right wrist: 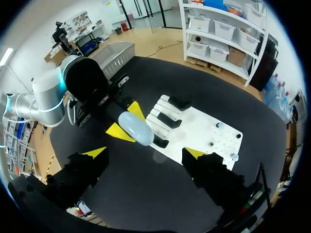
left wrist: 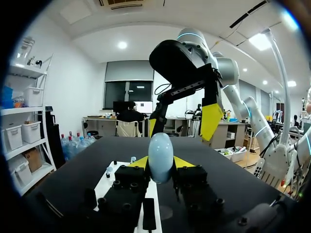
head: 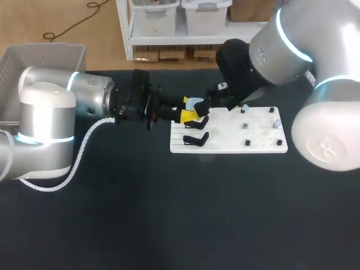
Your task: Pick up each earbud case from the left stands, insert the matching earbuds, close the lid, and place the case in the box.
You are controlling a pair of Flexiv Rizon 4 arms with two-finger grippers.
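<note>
Gripping the pale earbud case (left wrist: 160, 156) from both sides, the left claw (left wrist: 160, 164) is clamped on it and holds it in the air over the white board (head: 264, 147), above the black stands (head: 196, 139); just beyond, the right claw (left wrist: 182, 121) hangs with its fingers wide apart, touching nothing; the lid looks to be next, so those fingers should centre on the case's free end and close gently, since the smooth shell may slip; farther along the board sit what seem the earbuds (head: 246, 125).
</note>
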